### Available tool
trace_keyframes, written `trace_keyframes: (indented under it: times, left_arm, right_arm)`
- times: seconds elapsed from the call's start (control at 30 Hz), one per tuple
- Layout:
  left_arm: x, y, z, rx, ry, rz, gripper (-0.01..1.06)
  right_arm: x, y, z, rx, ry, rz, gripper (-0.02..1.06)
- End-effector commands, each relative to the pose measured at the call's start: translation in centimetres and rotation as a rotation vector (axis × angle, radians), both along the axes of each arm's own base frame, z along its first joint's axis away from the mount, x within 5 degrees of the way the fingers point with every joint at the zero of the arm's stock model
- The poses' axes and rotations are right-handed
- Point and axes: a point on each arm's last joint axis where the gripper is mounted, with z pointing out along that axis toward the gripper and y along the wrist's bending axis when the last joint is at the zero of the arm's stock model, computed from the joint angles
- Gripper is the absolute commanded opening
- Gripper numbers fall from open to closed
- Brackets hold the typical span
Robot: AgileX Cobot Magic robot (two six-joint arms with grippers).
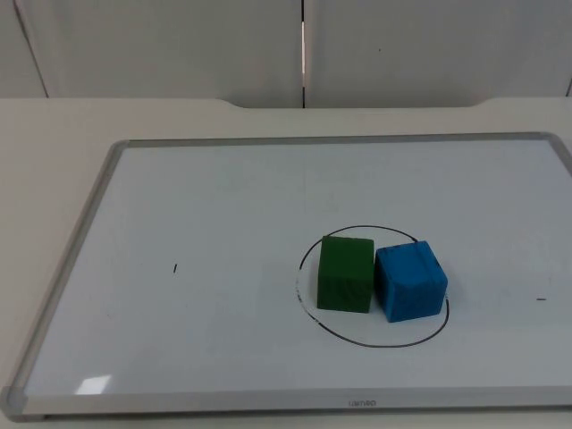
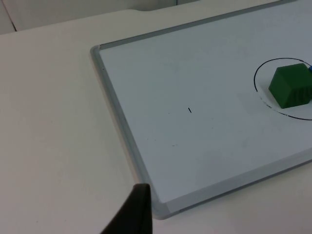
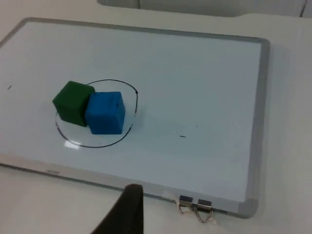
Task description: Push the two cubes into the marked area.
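Nearest to the top camera runs the front edge of the whiteboard (image 1: 268,404), a metal-framed board lying flat on the white table (image 1: 54,134). Just behind that edge, right of the middle, a hand-drawn black circle (image 1: 315,320) marks the target area on the board. Both cubes sit inside it, touching side by side: the green cube (image 1: 345,273) on the left and the blue cube (image 1: 409,281) on the right, the blue one turned a little and its outer corner reaching the drawn line. A short black tick (image 1: 175,267) lies on the board well to the left of the circle, and another small dash (image 1: 540,298) sits near the right edge. Farther back the board ends, the table continues, and the grey wall (image 1: 179,45) closes the scene.

From the left wrist, a black fingertip of the left gripper (image 2: 134,212) stands over the bare table just outside the board's near corner, well apart from the green cube (image 2: 291,86) far across the board. I cannot tell whether this claw is apart or together.

From the right wrist, a fingertip of the right gripper (image 3: 127,209) hangs over the table in front of the board's edge, beside two metal binder clips (image 3: 195,207); the blue cube (image 3: 105,112) and green cube (image 3: 73,103) lie beyond it, well clear. Its claw state cannot be told either.
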Motion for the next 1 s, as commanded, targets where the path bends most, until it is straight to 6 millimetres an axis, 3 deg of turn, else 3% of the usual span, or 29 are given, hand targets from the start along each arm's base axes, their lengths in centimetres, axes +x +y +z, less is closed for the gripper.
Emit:
trace_keyframes:
  times: [0.0, 0.63, 0.97]
  left_arm:
    - [0.01, -0.11, -0.04, -0.017, -0.005, -0.001, 1.05]
    - [0.01, -0.12, -0.04, -0.018, -0.005, -0.002, 1.05]
    - [0.05, -0.21, -0.04, -0.018, -0.006, 0.154, 1.05]
  right_arm:
    - [0.00, 0.02, 0.02, 0.007, -0.010, -0.038, 1.05]
    - [0.01, 0.05, 0.02, 0.006, -0.010, -0.099, 1.05]
    - [0.02, 0.05, 0.04, 0.006, -0.012, -0.099, 1.05]
